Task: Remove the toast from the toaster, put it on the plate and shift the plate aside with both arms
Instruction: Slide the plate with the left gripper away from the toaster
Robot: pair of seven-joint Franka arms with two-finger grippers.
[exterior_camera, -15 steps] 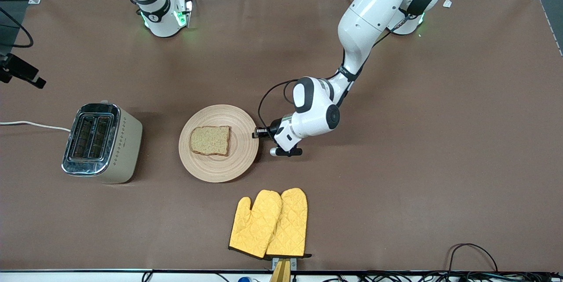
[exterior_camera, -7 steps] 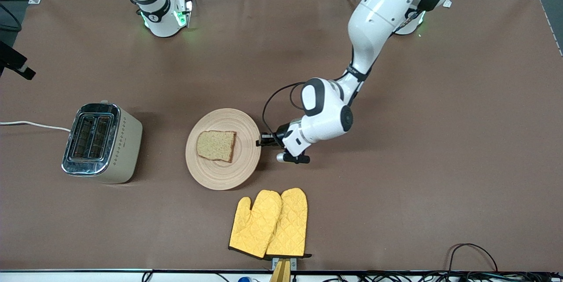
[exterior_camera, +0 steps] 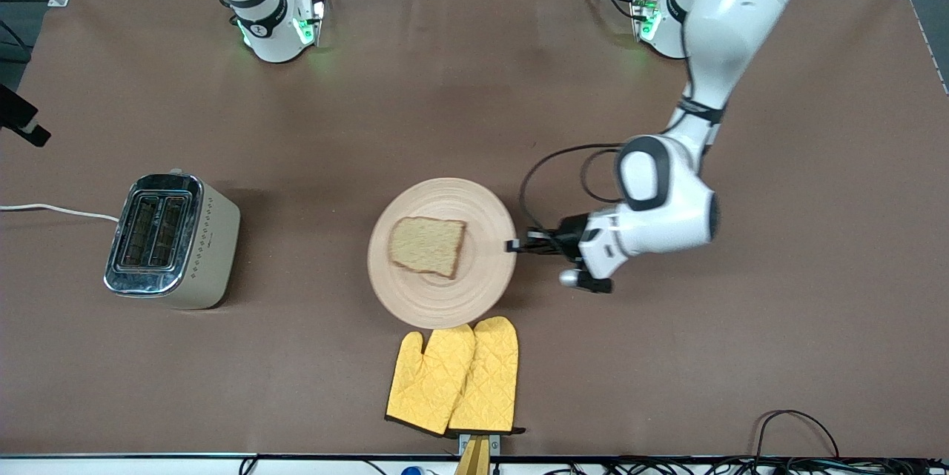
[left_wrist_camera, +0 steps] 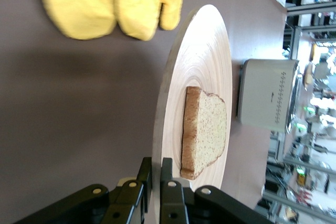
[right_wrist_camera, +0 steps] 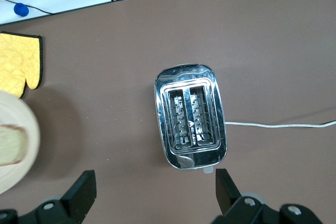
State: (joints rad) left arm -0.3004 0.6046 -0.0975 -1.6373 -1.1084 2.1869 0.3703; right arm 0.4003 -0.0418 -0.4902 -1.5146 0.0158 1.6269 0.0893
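Observation:
The round wooden plate (exterior_camera: 485,210) is held up in the air above mid-table with the toast (exterior_camera: 428,245) on it. My left gripper (exterior_camera: 513,245) is shut on the plate's rim at the edge toward the left arm's end. In the left wrist view the fingers (left_wrist_camera: 156,163) pinch the rim of the plate (left_wrist_camera: 202,51), and the toast (left_wrist_camera: 207,129) lies just past them. My right gripper (right_wrist_camera: 156,190) is open and empty, high over the table by the toaster (right_wrist_camera: 190,116). A corner of the plate (right_wrist_camera: 13,174) shows in the right wrist view.
A pair of yellow oven mitts (exterior_camera: 454,377) lies near the front edge, the tips partly hidden by the raised plate in the front view. The silver toaster (exterior_camera: 169,239) stands toward the right arm's end, its white cord (exterior_camera: 52,210) running off the table.
My left gripper has lifted the plate with the toast off the table and is carrying it toward the left arm's end. The toaster and the mitts have not moved.

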